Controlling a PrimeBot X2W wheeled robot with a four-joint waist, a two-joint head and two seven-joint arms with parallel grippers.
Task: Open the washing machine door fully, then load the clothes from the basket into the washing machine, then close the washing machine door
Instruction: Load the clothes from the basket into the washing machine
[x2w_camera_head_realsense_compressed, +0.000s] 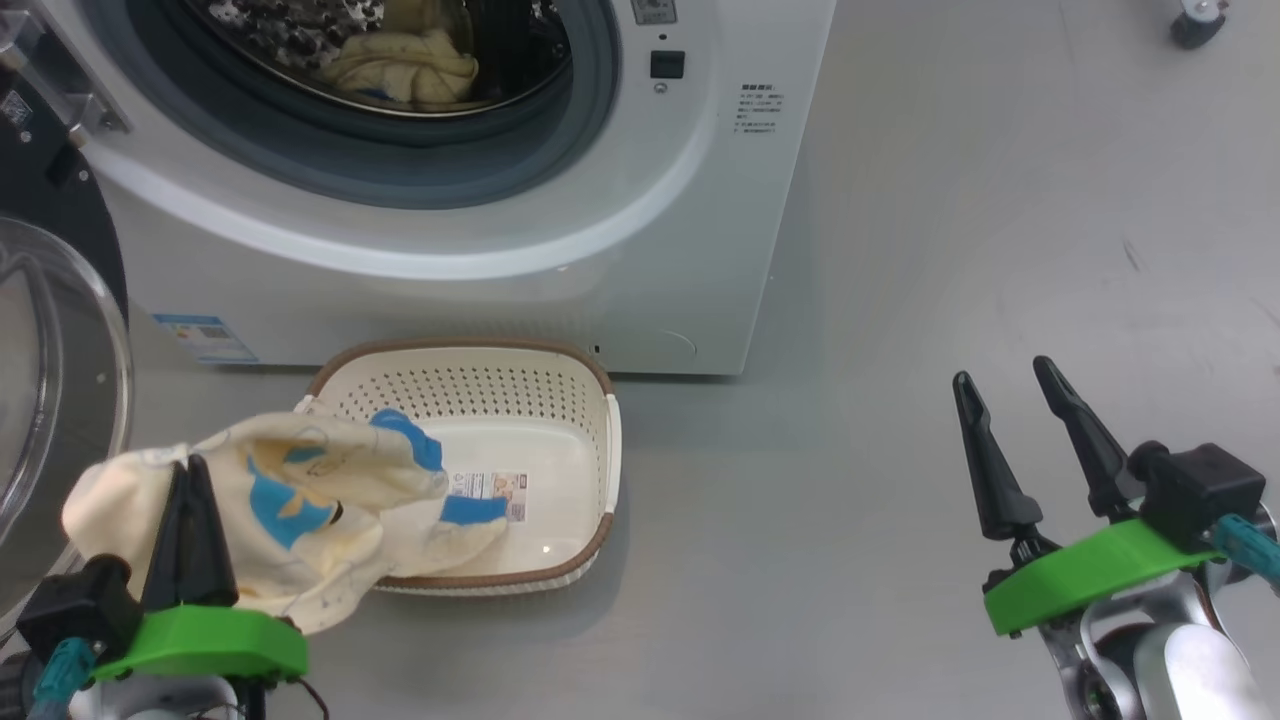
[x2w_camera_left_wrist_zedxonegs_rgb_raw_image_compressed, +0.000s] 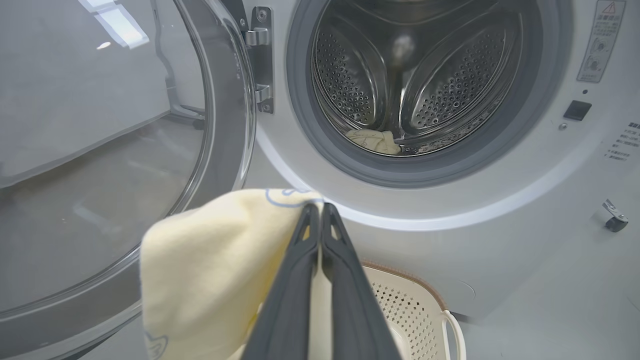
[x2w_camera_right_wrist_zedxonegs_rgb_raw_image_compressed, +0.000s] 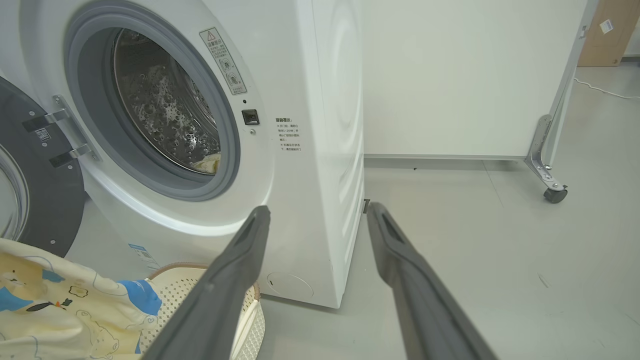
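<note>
In the head view the left gripper (x2w_camera_head_realsense_compressed: 188, 465) is clenched on a cream garment (x2w_camera_head_realsense_compressed: 300, 500) with blue patches that drapes over the left side of the basket (x2w_camera_head_realsense_compressed: 470, 345) standing just before the washing machine (x2w_camera_head_realsense_compressed: 640, 250), while the right gripper (x2w_camera_head_realsense_compressed: 1003, 372) stands spread and bare well off to the right. In the left wrist view the two fingers (x2w_camera_left_wrist_zedxonegs_rgb_raw_image_compressed: 295, 280) press together on that cloth, the door (x2w_camera_left_wrist_zedxonegs_rgb_raw_image_compressed: 100, 150) stands swung open at the left, and another cream piece (x2w_camera_left_wrist_zedxonegs_rgb_raw_image_compressed: 375, 141) lies low in the steel drum (x2w_camera_left_wrist_zedxonegs_rgb_raw_image_compressed: 450, 80). In the right wrist view the fingers stand wide apart with nothing between them, the held garment at lower left above the basket.
</note>
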